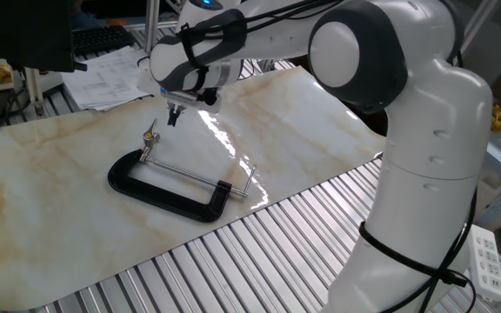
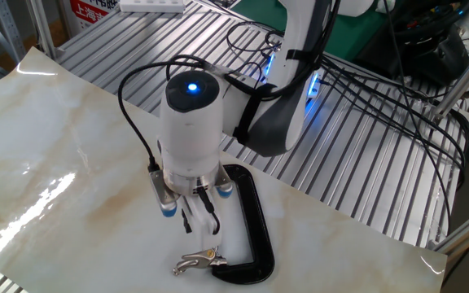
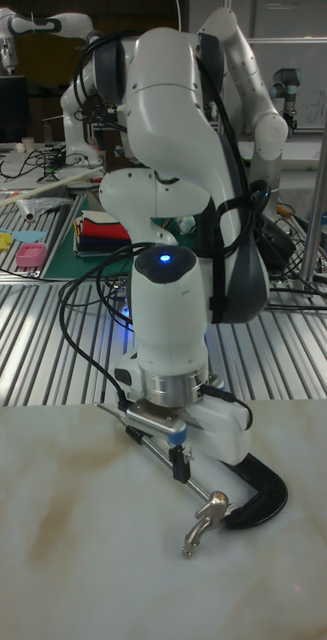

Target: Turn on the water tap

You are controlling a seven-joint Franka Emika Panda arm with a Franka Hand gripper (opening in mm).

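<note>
The water tap point(image 1: 150, 135) is a small silver-and-brass tap with a lever and a curved spout at the far end of the clamp's thin screw rod; it also shows at the bottom of the other fixed view point(image 2: 195, 260) and the tall fixed view point(image 3: 205, 518). The black C-clamp point(image 1: 159, 193) lies flat on the marble sheet. My gripper point(image 1: 173, 116) hangs fingers down just above and beside the tap, a few centimetres off and not touching it. Its fingers point(image 3: 180, 462) look pressed together with nothing between them. In the other fixed view my gripper point(image 2: 198, 221) sits over the rod next to the clamp frame point(image 2: 255, 220).
A thin silver crossbar pin point(image 1: 250, 178) sticks out at the clamp's near end. The marble sheet point(image 1: 50, 174) lies on a slatted metal table point(image 1: 233, 261). Papers point(image 1: 111, 74) lie at the back left. Cables point(image 2: 365, 89) trail over the slats behind the arm.
</note>
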